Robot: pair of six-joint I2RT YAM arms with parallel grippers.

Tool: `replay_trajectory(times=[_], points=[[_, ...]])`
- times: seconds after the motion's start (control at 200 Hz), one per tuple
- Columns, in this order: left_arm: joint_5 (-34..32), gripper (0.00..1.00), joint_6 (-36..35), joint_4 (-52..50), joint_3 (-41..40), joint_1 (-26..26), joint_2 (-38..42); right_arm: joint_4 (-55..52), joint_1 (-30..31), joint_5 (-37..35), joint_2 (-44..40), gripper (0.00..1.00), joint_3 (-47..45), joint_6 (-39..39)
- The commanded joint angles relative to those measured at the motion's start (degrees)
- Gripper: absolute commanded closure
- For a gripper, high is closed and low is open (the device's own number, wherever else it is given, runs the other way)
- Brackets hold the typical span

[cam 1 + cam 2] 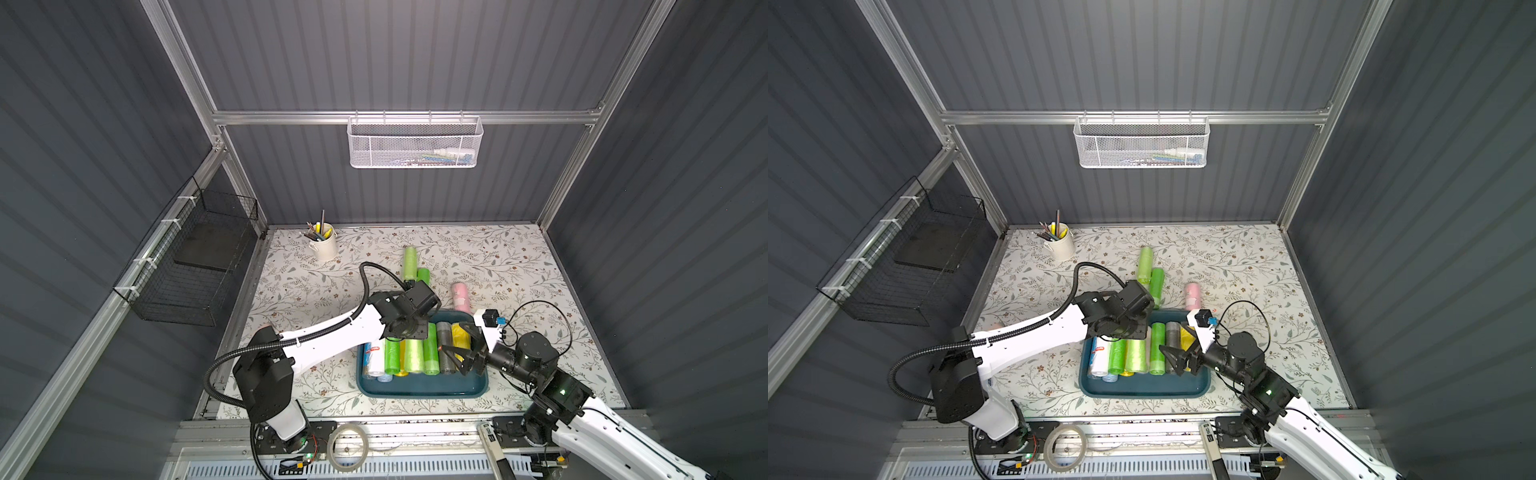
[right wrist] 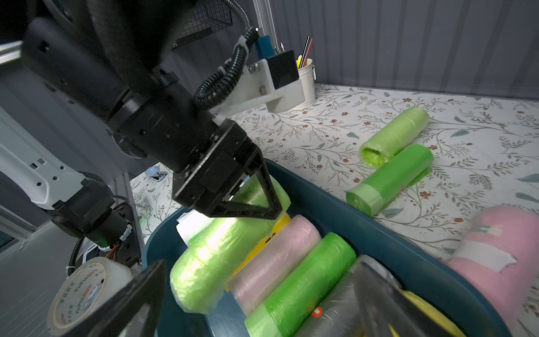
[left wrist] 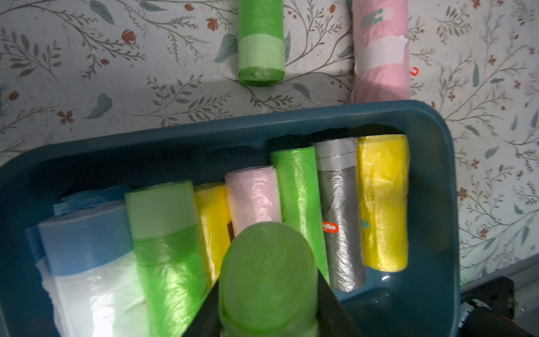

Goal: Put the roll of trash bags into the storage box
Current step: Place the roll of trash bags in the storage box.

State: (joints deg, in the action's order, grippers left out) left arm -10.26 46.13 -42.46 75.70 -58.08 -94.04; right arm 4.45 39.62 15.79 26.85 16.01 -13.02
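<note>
Roll of trash bags (image 2: 215, 256) — long axis parallel to neighbouring rolls (image 2: 300, 286)

Your storage box (image 1: 419, 388) sits on the desk (image 1: 540, 270), rolls (image 1: 413, 353) lined inside; your right tool (image 1: 455, 355) gapes above its right end, and your left tool seems hidden under its wrist (image 1: 405, 316).
</note>
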Motion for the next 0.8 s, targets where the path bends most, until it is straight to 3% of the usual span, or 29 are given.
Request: replay_trajectory(times=[0.0, 0.79], points=[[-2.4, 0.63, -3.2, -3.1, 2.8, 0.1, -2.0, 0.0, -0.3, -0.8, 0.0, 0.01, -0.7, 0.2], [-4.1, 0.62, -5.5, -2.1, 1.8, 1.4, -4.8, 0.6, -0.6, -0.3, 1.1, 0.01, -0.8, 0.4]])
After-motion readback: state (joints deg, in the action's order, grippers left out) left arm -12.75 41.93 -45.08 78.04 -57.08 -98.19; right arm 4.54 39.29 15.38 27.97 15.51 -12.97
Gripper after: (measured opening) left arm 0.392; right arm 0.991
